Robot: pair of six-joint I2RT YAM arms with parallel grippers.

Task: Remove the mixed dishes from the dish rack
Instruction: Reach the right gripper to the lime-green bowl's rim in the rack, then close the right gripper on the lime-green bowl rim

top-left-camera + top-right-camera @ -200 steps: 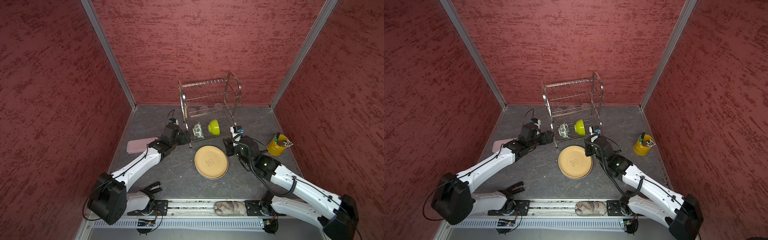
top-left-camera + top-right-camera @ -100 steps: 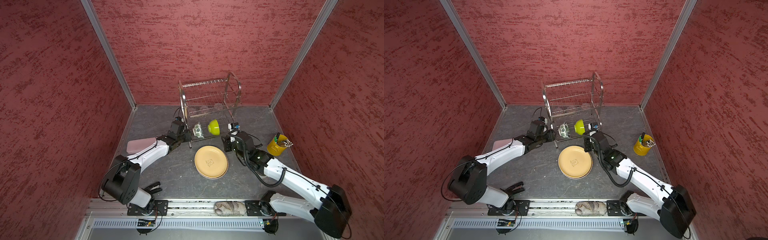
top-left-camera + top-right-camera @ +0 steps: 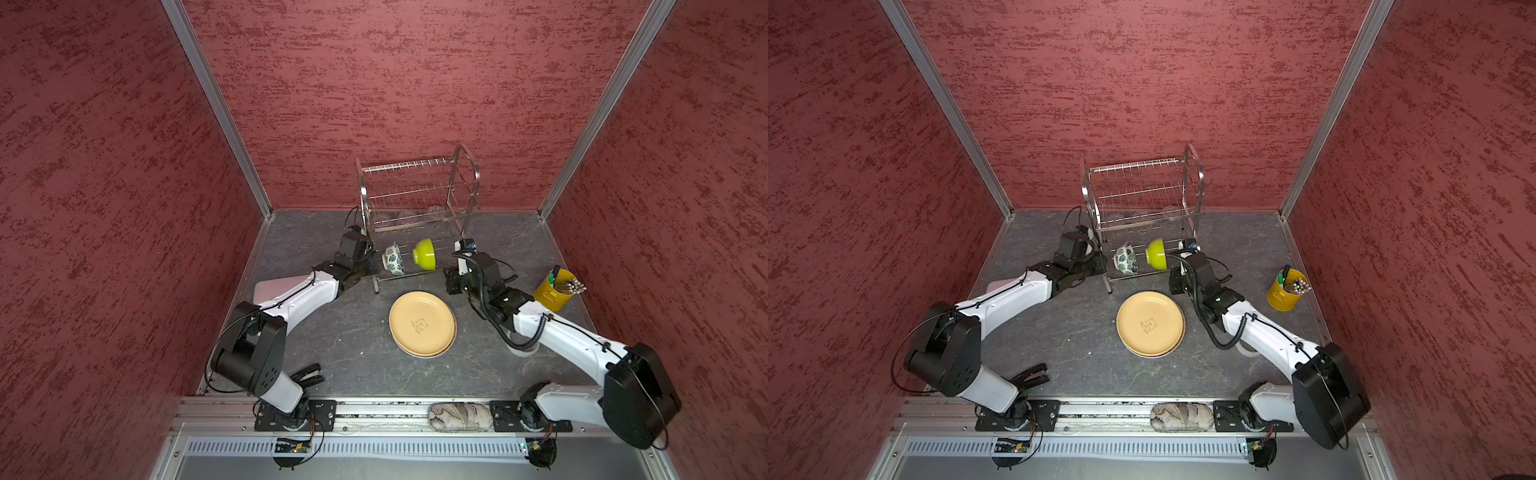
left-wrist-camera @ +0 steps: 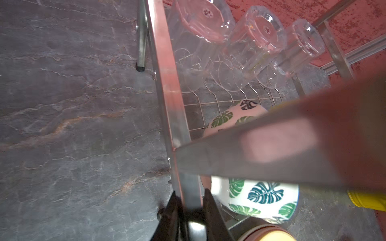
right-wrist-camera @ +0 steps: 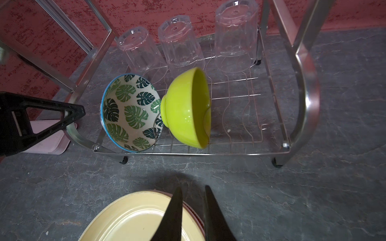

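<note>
The dish rack point(image 3: 362, 191) stood at the back of the table point(image 3: 332, 332), its upper tier bare. Within the last second the left arm point(image 3: 299, 291) had swung in to the rack's side frame, and the right arm point(image 3: 561, 336) had edged nearer. The tan-yellow plate point(image 3: 422, 324) lay flat out front, already unloaded. The green-leaf bowl point(image 3: 394, 259) and lime-green bowl point(image 3: 424, 253) stood on edge in the lower tier, with three clear tumblers point(image 5: 180, 39) inverted behind them. The left gripper point(image 4: 191, 200) had gone from wide to clamped on the rack's steel bar. The right gripper point(image 5: 192, 187) hung over the plate's rim, jaws narrowly apart and empty. Likely the left was bracing the rack for a bowl's removal.
</note>
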